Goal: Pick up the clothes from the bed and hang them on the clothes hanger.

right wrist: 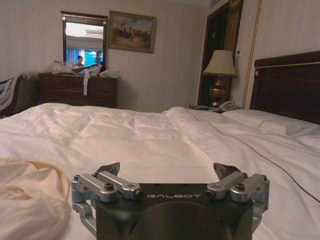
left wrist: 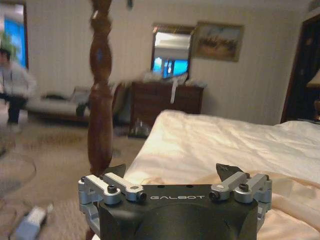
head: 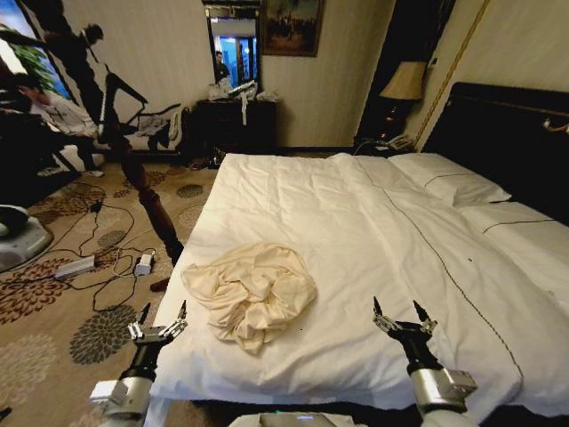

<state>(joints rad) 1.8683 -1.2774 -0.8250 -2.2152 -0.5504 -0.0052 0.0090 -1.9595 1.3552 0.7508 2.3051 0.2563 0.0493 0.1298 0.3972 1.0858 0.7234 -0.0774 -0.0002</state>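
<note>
The clothes (head: 249,294) (right wrist: 30,200) are a crumpled cream heap on the white duvet of the bed (head: 356,222), near its front left corner; they also show beside my right gripper. My left gripper (head: 163,313) (left wrist: 172,172) hovers open at the bed's left front edge, just left of the clothes. My right gripper (head: 403,313) (right wrist: 167,170) is open over the duvet, well to the right of them. A thin black angular shape, likely the clothes hanger (head: 124,89), hangs high on a turned wooden post (head: 147,200) (left wrist: 100,85) left of the bed.
Cables and power strips (head: 76,265) lie on the patterned carpet left of the bed. Pillows (head: 449,182) and a dark headboard (head: 507,133) are at the right. A dresser (head: 236,124) and a lamp (head: 404,82) stand along the far wall.
</note>
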